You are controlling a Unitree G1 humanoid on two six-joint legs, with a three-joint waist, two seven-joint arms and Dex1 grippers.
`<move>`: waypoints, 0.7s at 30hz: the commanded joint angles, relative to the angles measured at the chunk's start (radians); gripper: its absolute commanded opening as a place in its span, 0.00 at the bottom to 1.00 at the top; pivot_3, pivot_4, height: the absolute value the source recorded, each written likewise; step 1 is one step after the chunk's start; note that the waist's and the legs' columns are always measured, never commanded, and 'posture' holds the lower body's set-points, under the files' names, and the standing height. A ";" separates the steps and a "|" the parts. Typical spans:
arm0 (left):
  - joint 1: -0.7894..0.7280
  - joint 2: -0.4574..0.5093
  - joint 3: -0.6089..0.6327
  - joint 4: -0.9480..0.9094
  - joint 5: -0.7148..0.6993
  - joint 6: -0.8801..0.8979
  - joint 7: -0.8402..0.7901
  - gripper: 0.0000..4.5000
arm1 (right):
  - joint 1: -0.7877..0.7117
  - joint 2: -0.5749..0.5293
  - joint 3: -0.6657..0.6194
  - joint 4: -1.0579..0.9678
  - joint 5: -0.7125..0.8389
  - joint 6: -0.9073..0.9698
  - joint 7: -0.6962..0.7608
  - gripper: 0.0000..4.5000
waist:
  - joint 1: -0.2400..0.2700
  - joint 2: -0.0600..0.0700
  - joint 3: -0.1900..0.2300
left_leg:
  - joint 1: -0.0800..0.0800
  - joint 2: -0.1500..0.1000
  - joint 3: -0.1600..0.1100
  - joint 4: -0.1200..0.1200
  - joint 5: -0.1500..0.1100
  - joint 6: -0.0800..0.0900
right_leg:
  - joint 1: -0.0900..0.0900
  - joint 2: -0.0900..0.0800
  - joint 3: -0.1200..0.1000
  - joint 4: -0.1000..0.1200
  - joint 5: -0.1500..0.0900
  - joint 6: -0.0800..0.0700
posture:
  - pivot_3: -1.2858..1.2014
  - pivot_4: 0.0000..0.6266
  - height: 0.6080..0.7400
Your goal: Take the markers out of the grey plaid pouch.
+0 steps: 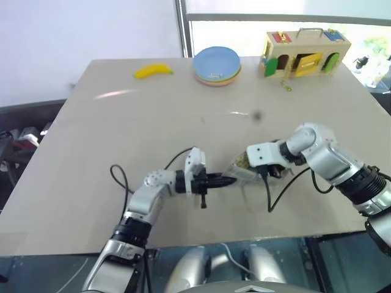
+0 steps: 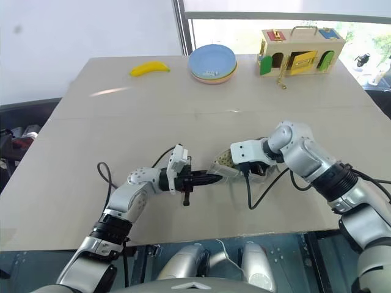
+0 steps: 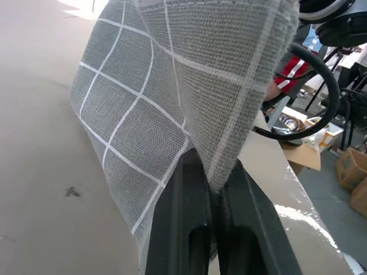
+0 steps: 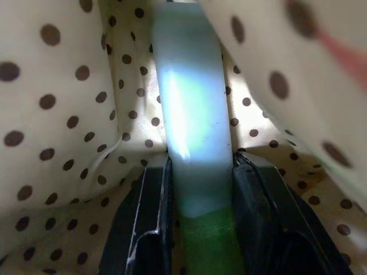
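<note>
The grey plaid pouch (image 1: pixel 240 169) lies near the front of the table (image 1: pixel 183 122), between my two hands. My left gripper (image 3: pixel 213 175) is shut on an edge of its checked fabric (image 3: pixel 172 86); from the head it points level toward the pouch (image 2: pixel 220 170). My right gripper (image 4: pixel 199 163) reaches down inside the pouch, amid yellowish lining with dark dots (image 4: pixel 57 114). Its fingers (image 4: pixel 146 200) are shut on a green marker (image 4: pixel 195 114) with a pale, glossy upper part. A blurred red streak (image 4: pixel 344 51) shows beside it; I cannot tell what it is.
At the back of the table lie a yellow banana (image 1: pixel 153 71), a stack of pastel plates (image 1: pixel 217 65) and a wooden lock-box toy (image 1: pixel 305 54). Black cables loop by my left arm (image 1: pixel 119 177) and under my right wrist (image 1: pixel 272 198). The table's front edge is a short way in front of the pouch, nearer to me.
</note>
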 commanded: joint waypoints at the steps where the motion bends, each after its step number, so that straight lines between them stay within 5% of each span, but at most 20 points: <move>1: 0.013 0.006 0.014 0.012 0.012 -0.069 -0.019 0.00 | 0.017 -0.006 -0.093 -0.040 -0.013 0.086 -0.071 0.20 | 0.000 0.000 0.000 | 0.000 0.000 0.000 0.000 0.000 0.000 | -0.001 0.000 0.000 0.000 0.000 0.000 | 0.52 0.24 1.00; 10: 0.009 0.004 0.021 0.066 0.045 -0.159 -0.011 0.00 | 0.075 -0.029 -0.240 -0.294 0.127 0.318 -0.047 0.20 | 0.003 0.001 0.001 | -0.017 0.000 0.000 -0.001 0.000 0.000 | -0.016 0.000 0.000 0.000 0.000 0.000 | 0.52 0.24 1.00; 21: -0.013 0.016 0.034 0.096 0.045 -0.167 -0.017 0.00 | 0.129 -0.129 -0.344 -0.419 0.325 0.410 -0.021 0.20 | 0.005 0.002 0.001 | -0.018 0.000 -0.001 -0.001 0.000 0.000 | -0.016 -0.001 -0.001 -0.002 0.000 0.000 | 0.52 0.24 1.00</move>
